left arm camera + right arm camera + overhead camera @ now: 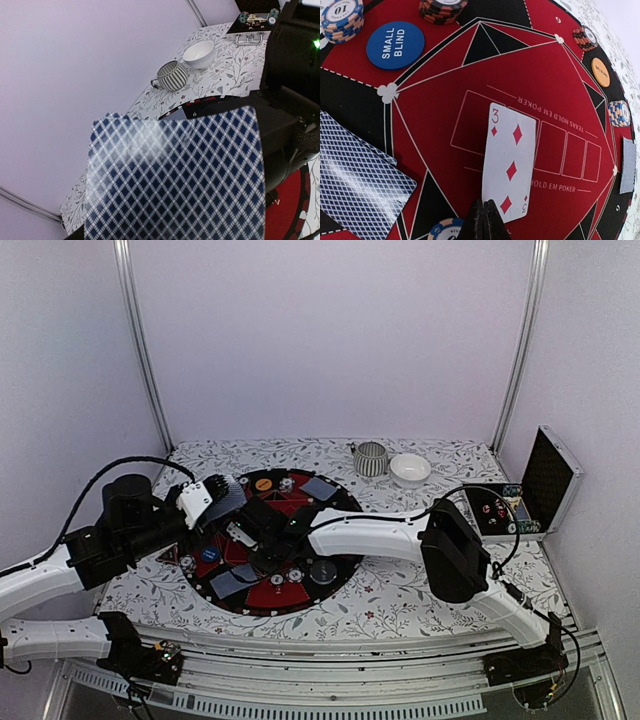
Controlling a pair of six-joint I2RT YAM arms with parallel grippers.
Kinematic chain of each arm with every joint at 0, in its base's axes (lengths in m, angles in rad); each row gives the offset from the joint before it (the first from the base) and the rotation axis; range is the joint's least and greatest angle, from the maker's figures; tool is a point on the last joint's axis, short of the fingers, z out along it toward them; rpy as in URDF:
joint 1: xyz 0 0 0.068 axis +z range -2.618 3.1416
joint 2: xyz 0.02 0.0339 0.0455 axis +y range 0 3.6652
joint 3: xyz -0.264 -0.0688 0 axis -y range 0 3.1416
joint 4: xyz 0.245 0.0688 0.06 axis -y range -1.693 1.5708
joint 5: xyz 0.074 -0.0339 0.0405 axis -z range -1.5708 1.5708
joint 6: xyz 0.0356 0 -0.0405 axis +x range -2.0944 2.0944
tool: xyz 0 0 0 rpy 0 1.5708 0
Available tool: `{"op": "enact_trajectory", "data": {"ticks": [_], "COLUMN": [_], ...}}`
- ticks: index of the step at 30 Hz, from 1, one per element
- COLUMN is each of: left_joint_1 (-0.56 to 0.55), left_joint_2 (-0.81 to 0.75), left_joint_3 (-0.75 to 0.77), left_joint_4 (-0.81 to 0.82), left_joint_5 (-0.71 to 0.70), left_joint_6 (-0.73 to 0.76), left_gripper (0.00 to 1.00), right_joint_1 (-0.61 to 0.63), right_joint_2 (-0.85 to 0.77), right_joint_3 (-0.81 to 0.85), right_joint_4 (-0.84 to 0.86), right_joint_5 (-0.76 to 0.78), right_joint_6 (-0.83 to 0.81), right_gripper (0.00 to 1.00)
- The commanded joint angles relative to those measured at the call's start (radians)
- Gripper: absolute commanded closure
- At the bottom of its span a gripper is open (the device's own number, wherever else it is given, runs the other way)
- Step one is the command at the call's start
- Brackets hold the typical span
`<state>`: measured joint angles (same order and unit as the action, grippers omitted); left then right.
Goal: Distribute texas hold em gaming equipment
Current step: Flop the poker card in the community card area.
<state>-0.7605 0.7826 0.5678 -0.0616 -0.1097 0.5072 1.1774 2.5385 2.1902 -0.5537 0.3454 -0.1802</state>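
My left gripper (222, 498) is part open around a stack of playing cards (175, 175) with blue-diamond backs, held above the mat's far left; the cards hide its fingers in the left wrist view. My right gripper (484, 220) is shut on the near edge of a face-up three of diamonds (510, 160), over the card boxes at the middle of the red-and-black mat (345, 508). Face-down cards (360, 180) lie at the left and another (628, 165) at the right. A blue "small blind" chip (395, 45), an orange chip (600, 71) and chip stacks (341, 17) sit round the mat.
A ribbed grey cup (371, 458) and a white bowl (410, 469) stand behind the mat. An open black case (515, 505) with chips is at the right edge. The right arm (370, 535) stretches across the mat. White walls enclose the table.
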Motion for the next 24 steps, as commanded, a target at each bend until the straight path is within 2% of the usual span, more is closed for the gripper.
{"op": "enact_trajectory", "data": {"ticks": [1, 12, 24], "left_joint_1": [-0.002, 0.01, 0.02], "left_joint_2": [-0.006, -0.013, -0.014], "left_joint_3": [0.014, 0.018, 0.023], "left_joint_4": [0.011, 0.009, 0.007], "left_joint_5": [0.021, -0.001, -0.005], "left_joint_6": [0.009, 0.011, 0.007], "left_gripper": [0.47, 0.46, 0.47], "right_joint_1": [-0.011, -0.022, -0.021], "right_joint_2": [0.053, 0.102, 0.114], "right_joint_3": [0.064, 0.217, 0.235], "right_joint_4": [0.023, 0.016, 0.013], "right_joint_5": [-0.069, -0.167, -0.17], "right_joint_6": [-0.02, 0.023, 0.079], "right_gripper": [0.98, 0.99, 0.99]}}
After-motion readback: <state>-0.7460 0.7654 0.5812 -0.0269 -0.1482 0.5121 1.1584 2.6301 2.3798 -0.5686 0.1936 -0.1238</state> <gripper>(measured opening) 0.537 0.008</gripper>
